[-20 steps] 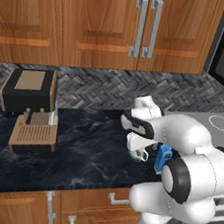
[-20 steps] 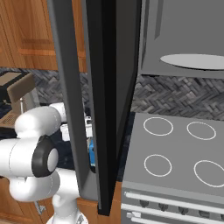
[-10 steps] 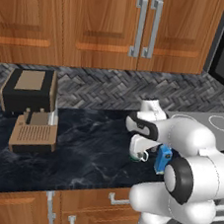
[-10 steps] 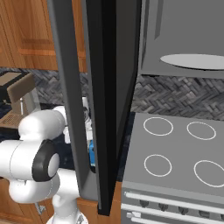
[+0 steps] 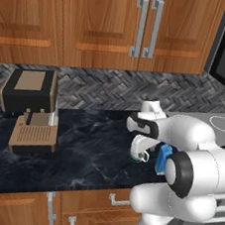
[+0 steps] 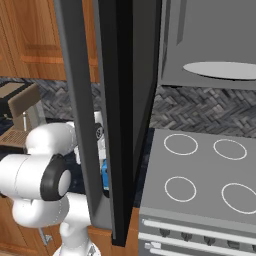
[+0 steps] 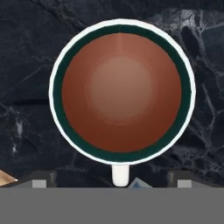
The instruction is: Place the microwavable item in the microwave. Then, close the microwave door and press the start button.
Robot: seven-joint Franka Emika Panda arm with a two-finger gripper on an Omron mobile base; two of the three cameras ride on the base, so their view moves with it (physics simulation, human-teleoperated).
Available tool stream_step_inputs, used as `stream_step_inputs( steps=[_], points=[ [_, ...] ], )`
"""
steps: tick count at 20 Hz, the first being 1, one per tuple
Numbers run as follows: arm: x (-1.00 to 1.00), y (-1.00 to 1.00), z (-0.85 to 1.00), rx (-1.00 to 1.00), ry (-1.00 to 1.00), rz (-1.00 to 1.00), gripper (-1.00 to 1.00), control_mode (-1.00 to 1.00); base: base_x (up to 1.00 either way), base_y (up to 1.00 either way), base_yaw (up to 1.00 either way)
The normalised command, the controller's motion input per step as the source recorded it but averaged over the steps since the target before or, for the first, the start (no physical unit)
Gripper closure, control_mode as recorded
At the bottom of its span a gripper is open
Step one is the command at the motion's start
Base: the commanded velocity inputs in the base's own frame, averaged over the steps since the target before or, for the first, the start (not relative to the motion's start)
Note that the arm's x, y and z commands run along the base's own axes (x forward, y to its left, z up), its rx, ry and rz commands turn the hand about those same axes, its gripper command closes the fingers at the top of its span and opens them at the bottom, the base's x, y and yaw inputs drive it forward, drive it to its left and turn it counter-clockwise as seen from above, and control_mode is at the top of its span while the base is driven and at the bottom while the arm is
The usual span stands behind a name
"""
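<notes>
The microwavable item, a white mug [image 7: 121, 89] with a green inner rim and brown liquid, stands on the dark marble counter [image 5: 89, 151]. Seen from straight above, its handle [image 7: 120, 174] points at the bottom of the hand view. My gripper [image 5: 142, 138] hangs pointing down right above the mug [image 5: 138, 151], open, one fingertip [image 7: 41, 179] at each side and nothing held. The microwave door [image 6: 120, 100] stands swung wide open. Behind it lies the grey microwave cavity [image 6: 210, 40] with its pale turntable [image 6: 222, 70].
A blue carton [image 5: 164, 158] stands just right of the mug, close to my hand. A coffee machine [image 5: 30, 109] sits at the counter's left. Wooden cabinets [image 5: 140, 28] hang above. The stove top [image 6: 200, 170] with ring burners lies to the right, below the microwave.
My hand has come down and slightly right toward the mug, jaws staying wide. Mug, carton and door have not moved.
</notes>
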Motion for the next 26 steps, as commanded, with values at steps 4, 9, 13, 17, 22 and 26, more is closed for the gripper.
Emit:
stream_step_inputs(
  steps=[4, 9, 13, 17, 22, 26],
  points=[
    [0.06, 0.0, -0.18, 0.02, 0.0, 0.13, -1.0, -1.0, 0.0, 0.0, 0.0],
    [0.03, 0.0, -0.21, 0.03, 0.0, 0.12, -1.0, -1.0, 0.0, 0.0, 0.0],
    [0.0, 0.0, -0.1, 0.02, 0.0, 0.1, -1.0, -1.0, 0.0, 0.0, 0.0],
    [-0.01, 0.0, -0.02, 0.01, -0.01, 0.06, 1.0, -1.0, 0.0, 0.0, 0.0],
    [-0.02, 0.0, 0.0, 0.0, -0.03, 0.04, 1.0, -1.0, 0.0, 0.0, 0.0],
    [-0.01, 0.0, 0.0, 0.02, -0.02, 0.04, 1.0, -1.0, 0.0, 0.0, 0.0]
  ],
)
